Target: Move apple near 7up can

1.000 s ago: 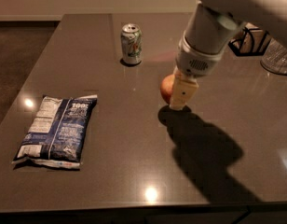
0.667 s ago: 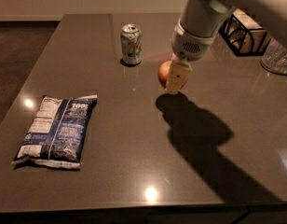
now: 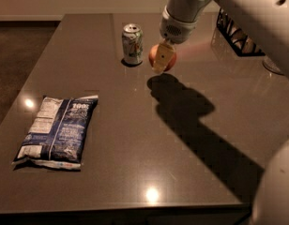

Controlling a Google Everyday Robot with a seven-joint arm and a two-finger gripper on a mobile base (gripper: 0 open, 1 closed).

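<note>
The 7up can (image 3: 133,43) stands upright on the dark table (image 3: 135,139) near its far edge. My gripper (image 3: 162,59) is shut on the red-orange apple (image 3: 154,55) and holds it lifted above the table, just right of the can. A yellowish finger (image 3: 163,57) covers the front of the apple. The arm comes in from the upper right.
A dark blue chip bag (image 3: 57,130) lies flat at the front left. A black wire rack (image 3: 238,32) stands at the back right, with a glass object (image 3: 275,64) beside it. The arm's shadow falls across the table's right half.
My gripper has carried the apple back and to the left, away from the table's middle and closer to the can.
</note>
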